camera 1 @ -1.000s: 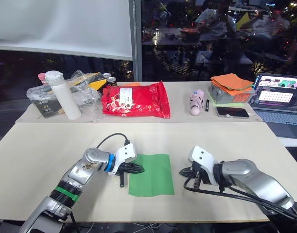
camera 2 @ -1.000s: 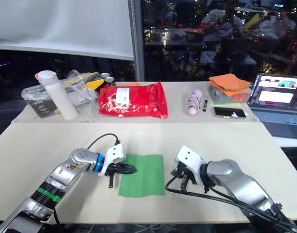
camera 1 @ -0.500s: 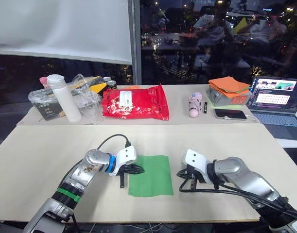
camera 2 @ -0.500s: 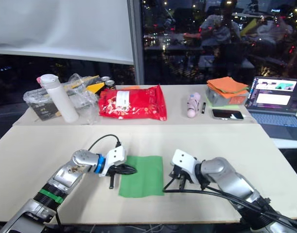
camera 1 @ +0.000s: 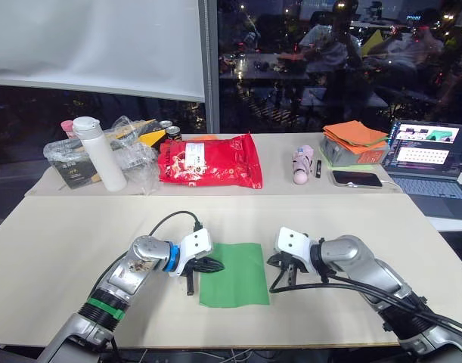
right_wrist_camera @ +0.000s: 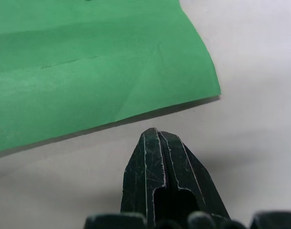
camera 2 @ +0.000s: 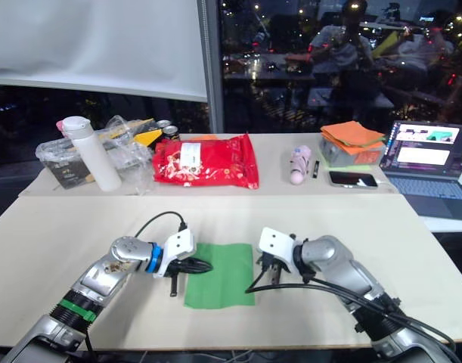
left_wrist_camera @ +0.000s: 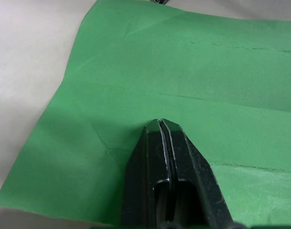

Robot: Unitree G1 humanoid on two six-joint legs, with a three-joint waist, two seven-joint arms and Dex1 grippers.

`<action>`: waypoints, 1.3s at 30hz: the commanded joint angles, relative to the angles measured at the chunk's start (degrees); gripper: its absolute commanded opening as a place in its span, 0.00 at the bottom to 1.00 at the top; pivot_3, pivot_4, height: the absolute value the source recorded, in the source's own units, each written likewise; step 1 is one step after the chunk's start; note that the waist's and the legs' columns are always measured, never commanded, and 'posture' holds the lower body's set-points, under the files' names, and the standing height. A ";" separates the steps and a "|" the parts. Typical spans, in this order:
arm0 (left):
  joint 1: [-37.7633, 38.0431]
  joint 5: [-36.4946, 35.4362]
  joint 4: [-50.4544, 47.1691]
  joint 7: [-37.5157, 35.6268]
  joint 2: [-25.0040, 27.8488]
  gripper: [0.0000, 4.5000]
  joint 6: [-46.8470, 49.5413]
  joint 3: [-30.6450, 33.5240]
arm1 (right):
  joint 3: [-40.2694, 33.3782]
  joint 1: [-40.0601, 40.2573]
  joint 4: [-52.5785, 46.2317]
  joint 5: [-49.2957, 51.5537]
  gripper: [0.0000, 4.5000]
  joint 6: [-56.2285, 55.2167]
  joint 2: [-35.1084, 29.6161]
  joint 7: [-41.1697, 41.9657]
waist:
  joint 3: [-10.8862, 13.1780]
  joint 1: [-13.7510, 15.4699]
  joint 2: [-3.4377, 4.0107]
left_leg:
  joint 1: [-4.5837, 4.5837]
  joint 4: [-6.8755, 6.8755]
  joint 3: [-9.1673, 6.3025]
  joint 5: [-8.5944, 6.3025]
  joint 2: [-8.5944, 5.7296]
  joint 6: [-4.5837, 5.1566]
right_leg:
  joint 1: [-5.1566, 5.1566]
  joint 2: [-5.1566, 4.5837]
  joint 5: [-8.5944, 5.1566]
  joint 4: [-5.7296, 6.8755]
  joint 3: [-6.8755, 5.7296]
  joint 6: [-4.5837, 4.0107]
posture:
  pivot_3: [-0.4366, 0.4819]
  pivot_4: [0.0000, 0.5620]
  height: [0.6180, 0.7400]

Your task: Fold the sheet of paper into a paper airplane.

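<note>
Lying flat: creased green sheet of paper [camera 1: 234,273]

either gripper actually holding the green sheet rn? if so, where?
Neither. Left gripper is shut, tips over the sheet of paper near its left edge, pinching nothing. Right gripper is shut, just off the right edge.

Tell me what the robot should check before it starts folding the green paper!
1. Flat bright green sheet of paper lies on the beige table: ok.
2. Left gripper shut, tips on the paper: ok.
3. Right gripper shut, beside the paper's edge, not on it: ok.
4. Paper folded into an airplane: not ok, only faint creases show.
5. Red glossy bag far from the paper: ok.
</note>
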 commanded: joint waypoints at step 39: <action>3.72 -13.45 -2.11 1.31 7.22 0.00 14.14 21.56 | 2.97 -8.98 24.08 2.09 0.01 -9.23 23.94 4.31 | 0.37 -1.23 -0.09 | 0.16 -0.06 -0.10 -0.21 0.01 0.35 | -0.20 0.09 -0.49 0.78 -0.03 -0.14 | 0.48 0.27 0.88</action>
